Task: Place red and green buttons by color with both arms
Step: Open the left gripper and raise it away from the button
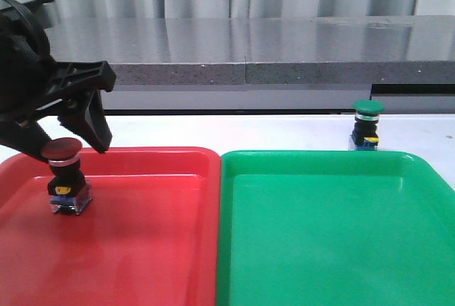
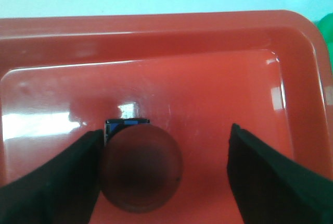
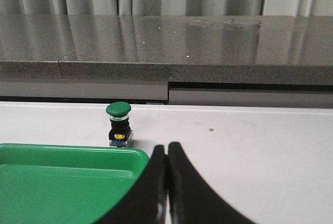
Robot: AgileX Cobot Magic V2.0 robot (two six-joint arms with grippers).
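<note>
The red button (image 1: 65, 178) stands upright on the floor of the red tray (image 1: 156, 249), between the spread fingers of the left gripper (image 2: 164, 174); one finger (image 2: 62, 182) touches its cap, so it could be tipped if that arm is lifted askew. The green button (image 3: 119, 124) is left on the white table (image 3: 250, 146) just beyond the green tray (image 3: 52, 182), ahead of the right gripper (image 3: 167, 182), whose fingers are pressed together, empty.
</note>
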